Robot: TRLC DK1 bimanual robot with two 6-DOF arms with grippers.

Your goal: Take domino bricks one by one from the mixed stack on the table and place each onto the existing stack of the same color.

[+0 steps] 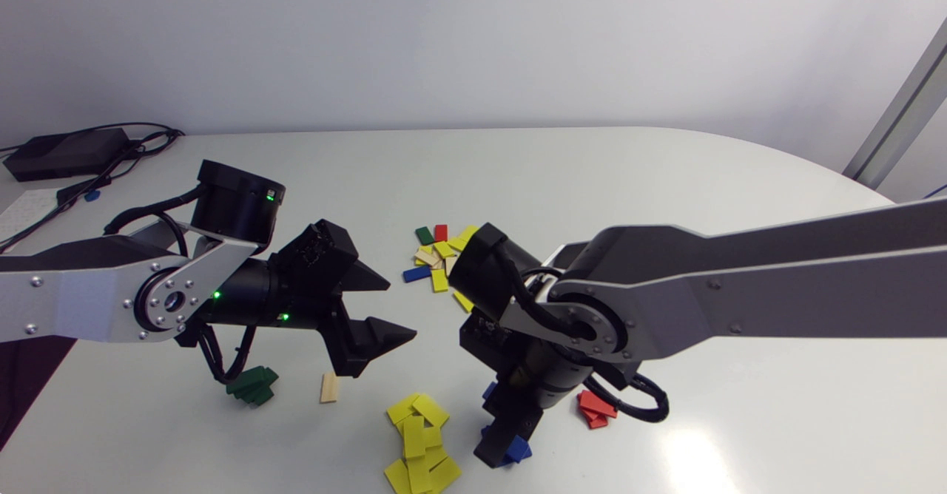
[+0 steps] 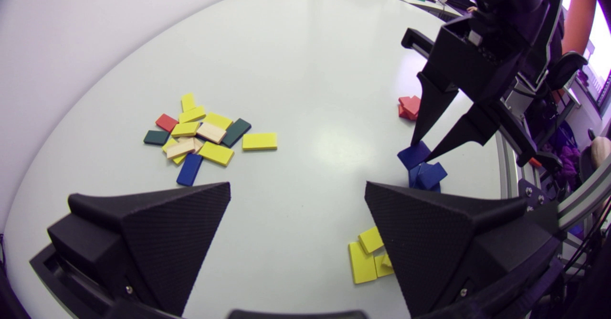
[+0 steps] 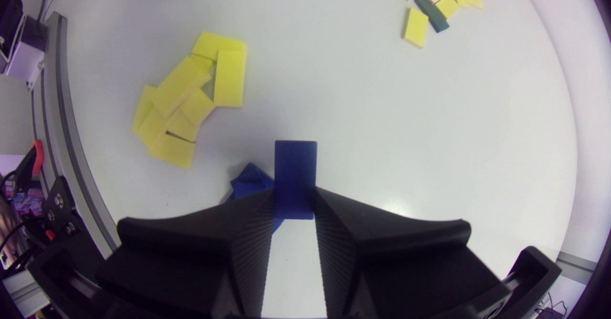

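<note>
Head view looks down; low wrist views share the yellow stack.

In the head view the right arm covers part of the mixed stack and most of the blue stack; the yellow stack runs off the lower edge; in the left wrist view a finger of the left gripper hides some of it.

Mixed pile mid-table: mostly yellow bricks, plus wood, green, red and blue, lying flat.
From it I see:
- green stack at 8 o'clock
- wood brick at 7
- yellow stack at 6
- blue stack at 5
- red stack at 4

Blue brick pinched in my right gripper, just over blue stack.
</note>
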